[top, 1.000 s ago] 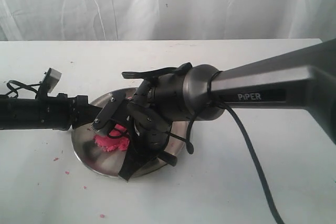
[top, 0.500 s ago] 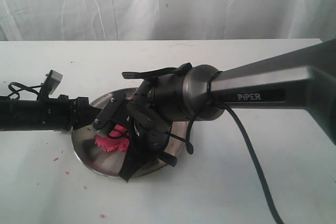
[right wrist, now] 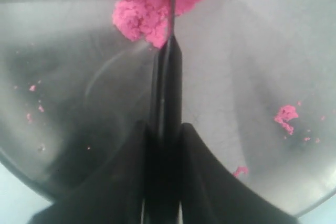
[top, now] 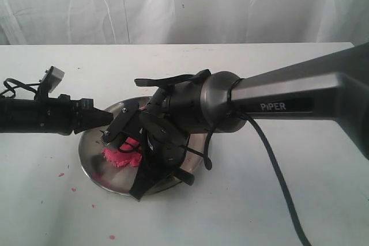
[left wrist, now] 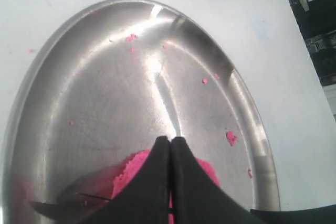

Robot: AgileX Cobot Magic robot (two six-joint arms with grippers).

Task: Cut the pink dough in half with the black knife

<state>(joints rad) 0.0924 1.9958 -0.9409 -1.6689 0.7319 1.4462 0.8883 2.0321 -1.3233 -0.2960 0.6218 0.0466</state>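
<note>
The pink dough [top: 121, 156] lies as a crumbly lump on a round steel plate [top: 87, 149]. My right gripper [right wrist: 164, 127] is shut on the black knife [right wrist: 167, 77], and the thin blade runs edge-on into the pink dough [right wrist: 142, 14]. In the exterior view the right arm's wrist [top: 173, 119] hangs over the plate and hides the knife. My left gripper [top: 108, 118] hovers at the plate's left rim. Its shut fingertips [left wrist: 161, 142] hold nothing and stand just above the pink dough [left wrist: 128, 174].
Pink crumbs [left wrist: 231, 138] are scattered on the steel plate [left wrist: 63, 77], and one larger bit [right wrist: 285, 115] lies beside the knife. More crumbs [top: 73, 189] dot the white table left of and in front of the plate. A white curtain hangs behind.
My left arm has risen a little. The right arm with the knife has hardly moved.
</note>
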